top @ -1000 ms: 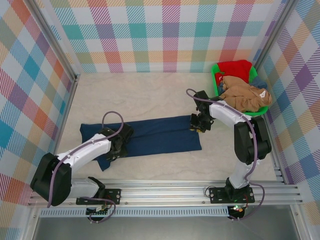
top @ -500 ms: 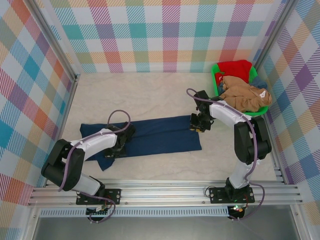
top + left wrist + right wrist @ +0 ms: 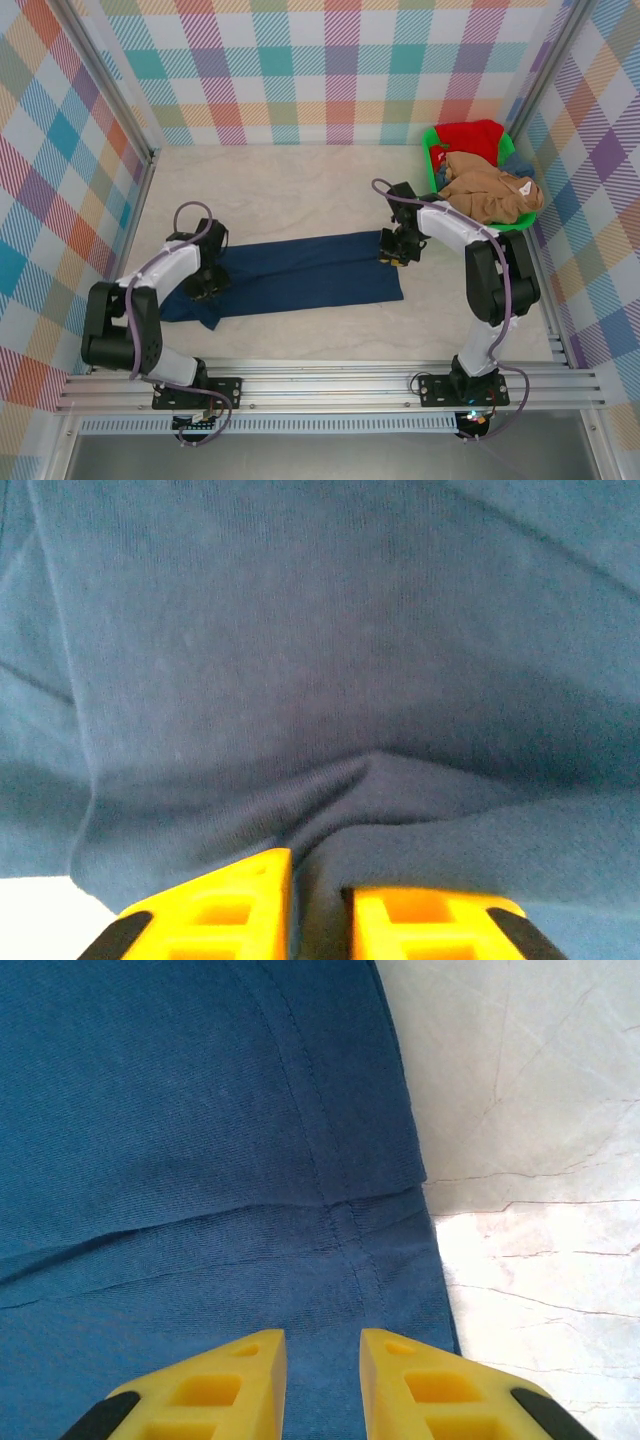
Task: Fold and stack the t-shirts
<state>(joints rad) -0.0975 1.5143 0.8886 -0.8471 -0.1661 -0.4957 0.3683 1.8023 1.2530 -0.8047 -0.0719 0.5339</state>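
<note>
A dark navy t-shirt (image 3: 310, 272) lies on the table, folded into a long strip running left to right. My left gripper (image 3: 205, 282) sits near the strip's left end. In the left wrist view its yellow fingers (image 3: 230, 900) stand slightly apart around a raised fold of the navy cloth (image 3: 300, 630). My right gripper (image 3: 393, 250) rests at the strip's upper right corner. In the right wrist view its jaws (image 3: 322, 1338) stand slightly apart over flat cloth (image 3: 180, 1110) near the hem. Tan-brown (image 3: 490, 192) and red (image 3: 470, 135) t-shirts lie heaped in the basket.
The bright green basket (image 3: 432, 152) stands in the back right corner against the checked wall. Pale table top (image 3: 290, 190) stretches behind the navy shirt. An aluminium rail (image 3: 330, 385) runs along the near edge by the arm bases.
My left gripper has slid left along the navy strip, a short way nearer to its left end, and its jaws have narrowed around a fold. The right gripper has stayed at the right corner.
</note>
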